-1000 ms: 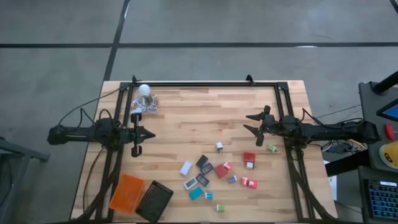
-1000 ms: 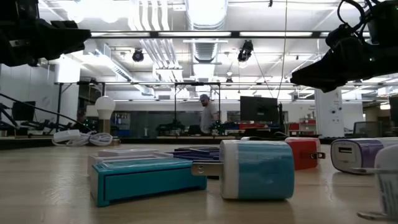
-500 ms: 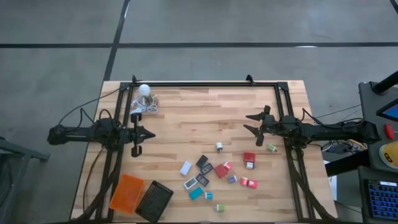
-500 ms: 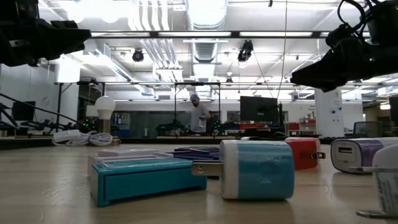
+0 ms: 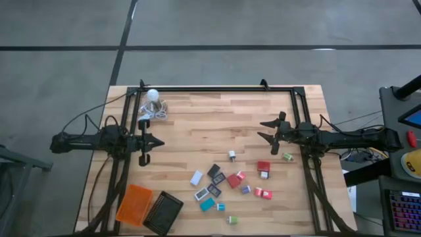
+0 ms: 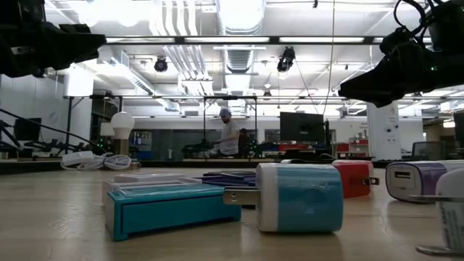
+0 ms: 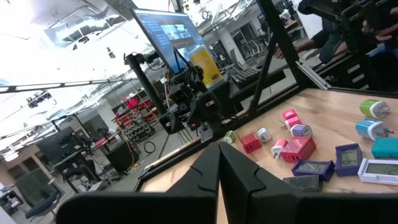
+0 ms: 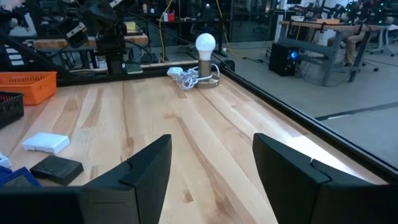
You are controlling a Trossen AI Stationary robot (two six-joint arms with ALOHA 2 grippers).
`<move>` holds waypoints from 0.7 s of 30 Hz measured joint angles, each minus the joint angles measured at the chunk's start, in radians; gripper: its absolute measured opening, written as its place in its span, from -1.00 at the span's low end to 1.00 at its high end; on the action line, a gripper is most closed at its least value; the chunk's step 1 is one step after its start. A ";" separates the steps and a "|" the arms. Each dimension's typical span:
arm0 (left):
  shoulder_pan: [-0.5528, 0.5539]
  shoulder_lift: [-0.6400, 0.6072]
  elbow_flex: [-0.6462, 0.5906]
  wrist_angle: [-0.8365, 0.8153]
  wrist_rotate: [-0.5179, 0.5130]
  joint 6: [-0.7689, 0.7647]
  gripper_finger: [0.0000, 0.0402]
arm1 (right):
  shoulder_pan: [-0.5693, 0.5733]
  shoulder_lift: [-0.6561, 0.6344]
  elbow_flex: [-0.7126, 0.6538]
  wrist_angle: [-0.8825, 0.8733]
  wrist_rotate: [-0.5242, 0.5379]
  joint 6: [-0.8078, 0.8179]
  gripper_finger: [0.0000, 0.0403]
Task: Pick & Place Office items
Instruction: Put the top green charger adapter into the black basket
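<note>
**A:** How far along does this look to you?

**B:** Not started, I'd say. The office items (image 5: 227, 182) all lie loose on the counter (image 5: 210, 118), scattered in a cluster on the near half, toward the right arm's side. I can pick out a teal block (image 5: 206, 205), a white one (image 5: 197, 178), a few red ones (image 5: 263, 166) and a small green one (image 5: 287, 157) lying just beside the right end effector.

**A:** And the trays?

**B:** The orange tray (image 5: 134, 204) and the black tray (image 5: 163, 212) sit side by side at the near left corner. Nothing shows inside the orange one; the black one is too dark to judge, but no coloured piece shows in it.

**A:** What are the arms doing?

**B:** The left end effector (image 5: 152, 141) hangs over bare wood at the left side, well apart from the cluster, fingers clenched together with nothing between them. The right end effector (image 5: 268, 129) hovers on the right, just beyond the far edge of the pieces, fingers (image 8: 292, 171) spread apart and empty; its wrist view shows only bare wood between them.

**A:** So everything is left?

**B:** By my reading, yes: every piece is yet to be lifted and carried over, presumably to the trays, just left of the cluster. The bulb (image 5: 152, 95) with its cord at the far left corner seems no part of it.
</note>
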 joint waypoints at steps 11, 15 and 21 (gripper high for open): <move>0.000 0.000 0.000 0.000 0.000 0.000 -0.95 | 0.000 0.000 0.000 0.007 0.000 0.059 0.09; 0.000 0.000 0.000 0.000 0.000 0.000 -0.95 | 0.000 0.000 0.000 0.007 0.001 0.052 0.09; 0.000 0.000 0.000 0.000 0.000 0.000 -0.95 | 0.000 -0.003 0.006 0.022 0.001 0.041 0.09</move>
